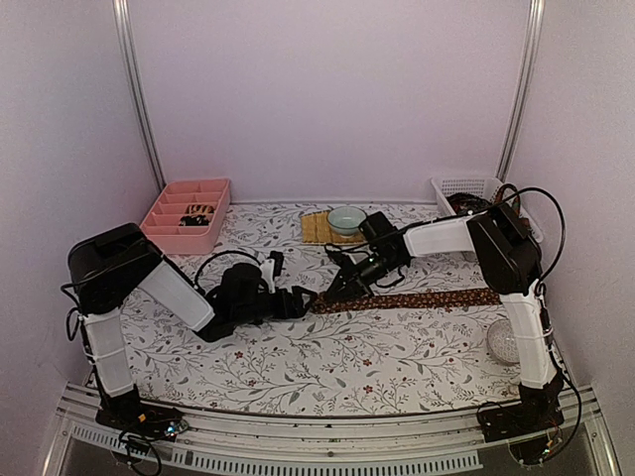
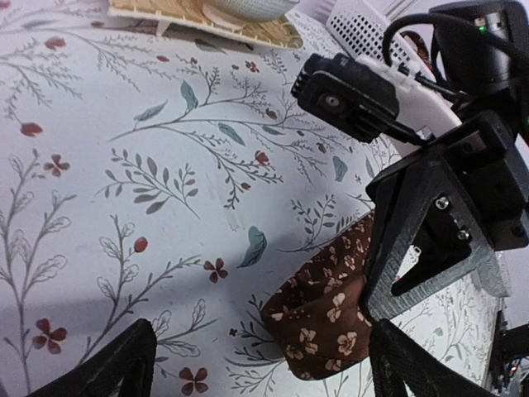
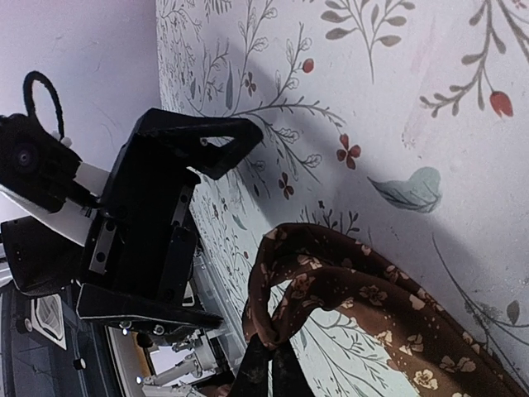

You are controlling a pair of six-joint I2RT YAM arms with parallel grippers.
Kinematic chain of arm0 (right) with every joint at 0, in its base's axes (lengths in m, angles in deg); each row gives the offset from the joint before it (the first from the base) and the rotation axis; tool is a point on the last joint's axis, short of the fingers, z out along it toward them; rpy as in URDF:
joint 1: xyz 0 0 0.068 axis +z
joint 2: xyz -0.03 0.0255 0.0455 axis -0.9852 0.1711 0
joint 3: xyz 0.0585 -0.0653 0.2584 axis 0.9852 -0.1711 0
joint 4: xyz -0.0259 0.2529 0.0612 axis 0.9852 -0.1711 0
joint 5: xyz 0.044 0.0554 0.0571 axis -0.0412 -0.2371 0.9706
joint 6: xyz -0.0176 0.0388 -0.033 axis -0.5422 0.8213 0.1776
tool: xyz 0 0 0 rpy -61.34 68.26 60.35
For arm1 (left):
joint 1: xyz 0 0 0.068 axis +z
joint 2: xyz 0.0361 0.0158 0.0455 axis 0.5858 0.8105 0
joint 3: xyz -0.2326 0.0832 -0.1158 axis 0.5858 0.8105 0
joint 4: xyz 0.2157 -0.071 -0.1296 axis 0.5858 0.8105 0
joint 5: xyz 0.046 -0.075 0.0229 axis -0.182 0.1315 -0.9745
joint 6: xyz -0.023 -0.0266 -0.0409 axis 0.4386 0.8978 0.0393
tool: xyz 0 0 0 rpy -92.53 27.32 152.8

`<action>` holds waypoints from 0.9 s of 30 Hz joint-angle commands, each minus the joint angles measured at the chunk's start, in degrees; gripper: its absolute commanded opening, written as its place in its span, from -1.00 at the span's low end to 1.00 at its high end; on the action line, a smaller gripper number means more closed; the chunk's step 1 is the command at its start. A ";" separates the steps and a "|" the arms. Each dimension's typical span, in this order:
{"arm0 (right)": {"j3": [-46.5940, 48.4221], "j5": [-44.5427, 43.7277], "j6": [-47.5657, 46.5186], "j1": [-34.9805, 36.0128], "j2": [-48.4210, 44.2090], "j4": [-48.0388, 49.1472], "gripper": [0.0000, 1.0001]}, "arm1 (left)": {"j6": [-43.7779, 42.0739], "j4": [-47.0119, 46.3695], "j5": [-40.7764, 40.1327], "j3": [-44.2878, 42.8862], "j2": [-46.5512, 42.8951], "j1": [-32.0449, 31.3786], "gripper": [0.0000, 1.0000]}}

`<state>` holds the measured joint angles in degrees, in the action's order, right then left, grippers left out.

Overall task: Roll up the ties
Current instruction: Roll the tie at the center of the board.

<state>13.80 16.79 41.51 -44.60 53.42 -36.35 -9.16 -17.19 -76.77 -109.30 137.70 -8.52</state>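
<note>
One of the ties (image 1: 417, 298), dark brown with small pale flowers, lies flat across the middle of the table, its left end curled over. My right gripper (image 1: 333, 290) is shut on that folded end; in the right wrist view its fingertips (image 3: 271, 368) pinch the looped tie (image 3: 364, 289). My left gripper (image 1: 302, 302) stands open just left of the fold, holding nothing. In the left wrist view its fingers (image 2: 107, 368) straddle the folded tie end (image 2: 322, 310), with the right gripper (image 2: 430, 240) above it. A small rolled tie (image 1: 198, 212) sits in the pink tray (image 1: 164, 220).
A green bowl (image 1: 346, 219) rests on a yellowish woven mat (image 1: 316, 230) at the back centre. A white basket (image 1: 466, 186) stands at the back right. A clear round object (image 1: 503, 342) lies by the right arm's base.
</note>
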 commanded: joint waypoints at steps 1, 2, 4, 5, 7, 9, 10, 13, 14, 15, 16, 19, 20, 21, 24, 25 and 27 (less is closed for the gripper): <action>-1.22 1.89 0.83 -0.63 2.10 1.21 -1.00 | -17.32 1.74 -1.66 1.87 -4.67 0.39 0.80; -1.19 2.14 1.12 -0.70 2.24 1.35 -1.00 | -19.76 1.32 -1.03 2.17 -5.05 0.34 0.80; -1.02 2.19 1.23 -0.82 2.32 1.22 -1.00 | -23.21 1.05 -0.25 2.27 -4.97 0.22 0.79; -0.98 1.84 1.30 -0.77 2.20 0.94 -1.00 | -23.96 1.61 -0.14 1.85 -4.65 0.25 0.77; -0.74 0.05 0.51 -0.94 1.78 -0.24 -1.00 | -21.90 5.47 -1.79 0.15 -3.63 0.48 0.71; -0.67 -1.75 -0.63 -1.20 1.34 -1.48 -1.00 | -18.76 6.05 -0.53 -0.70 -2.37 0.89 0.66; -0.70 -2.48 -0.95 -1.32 1.12 -2.16 -1.00 | -16.96 4.75 0.64 -0.39 -1.88 0.95 0.64; -0.87 -4.57 -2.16 -1.91 0.66 -3.63 -1.00 | -12.25 -0.78 2.42 1.73 -0.67 0.96 0.62; -0.93 -5.08 -2.61 -2.10 0.57 -4.07 -1.00 | -11.60 -2.78 2.68 2.10 -0.45 0.93 0.62; -1.15 -5.52 -2.89 -2.26 0.51 -4.36 -1.00 | -11.39 -4.23 2.72 2.66 -0.21 0.88 0.62; -1.50 -5.97 -3.34 -2.41 0.47 -4.63 -1.00 | -11.83 -5.13 2.73 2.82 -0.10 0.83 0.62; -1.68 -7.83 -4.55 -2.71 0.47 -5.87 -1.00 | -15.45 -3.05 2.84 1.35 -0.56 0.86 0.64; -1.68 -8.19 -4.83 -2.76 0.50 -6.30 -1.00 | -17.56 -1.43 3.04 0.61 -0.94 0.83 0.66; -1.68 -8.68 -5.18 -2.84 0.59 -6.58 -1.00 | -19.76 0.25 3.52 -0.34 -1.46 0.77 0.69; -1.68 -9.22 -5.77 -3.02 0.96 -7.13 -1.00 | -28.60 6.34 4.87 -3.37 -4.06 0.74 0.74; -1.68 -9.23 -5.87 -3.07 1.18 -7.24 -1.00 | -32.16 8.64 5.49 -4.44 -5.00 0.74 0.76; -1.61 -9.32 -6.05 -3.10 1.57 -7.33 -1.00 | -39.16 13.65 6.91 -6.97 -6.52 0.77 0.80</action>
<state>12.69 8.88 37.12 -47.39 53.42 -42.19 -33.25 -12.41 -73.01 -111.55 135.66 -8.48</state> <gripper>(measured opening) 0.009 0.882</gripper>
